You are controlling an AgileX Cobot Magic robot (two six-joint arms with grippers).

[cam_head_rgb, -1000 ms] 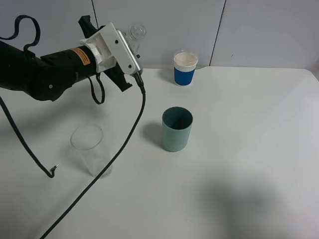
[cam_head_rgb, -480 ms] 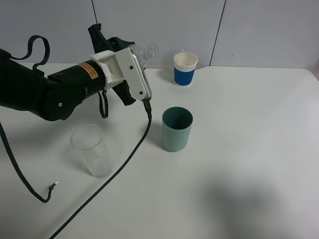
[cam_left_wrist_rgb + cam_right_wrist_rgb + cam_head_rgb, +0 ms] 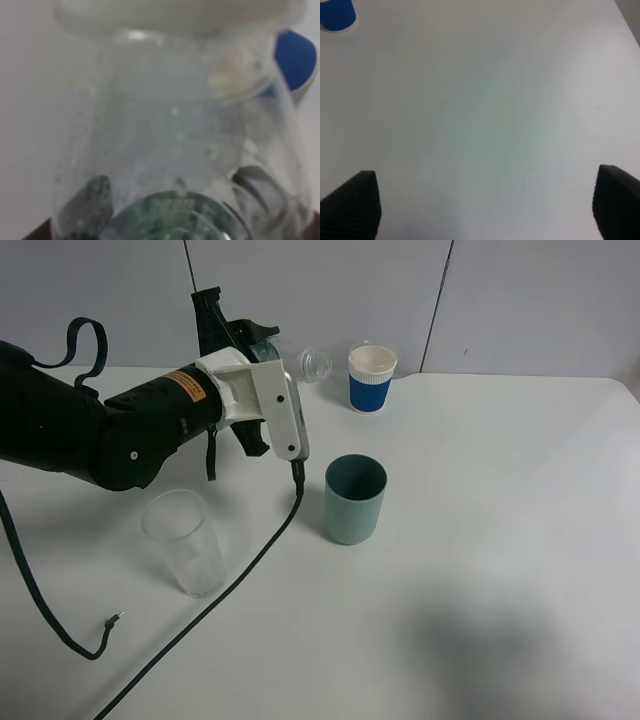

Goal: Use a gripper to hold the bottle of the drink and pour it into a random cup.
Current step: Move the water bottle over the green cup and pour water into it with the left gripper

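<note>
- My left claw point(image 3: 252, 338) is clenched on the bottle point(image 3: 310, 364) and holds it up in the air.
- The bottle is behind the green cup point(image 3: 355, 498) and off to its left side, not over it.
- The bottle lies tipped on its side. Its open mouth points to the right, and I can see its dark green label by the claw.
- In the left wrist view the bottle point(image 3: 175, 125) fills almost all I can see. It is clear, with little drops on the inside.
- The green cup stands upright on the white counter point(image 3: 500, 540). I cannot see anything inside it from here.
- A blue and white paper cup point(image 3: 371, 378) stands behind the green cup, close to the back wall.
- A tall clear glass point(image 3: 185, 540) stands to the left of the green cup and a bit nearer to me.
- A black cable point(image 3: 250, 560) hangs from the left arm and lies on the counter between the glass and the green cup.
- My right claw point(image 3: 482, 205) is released, with only bare counter between its two dark tips.
</note>
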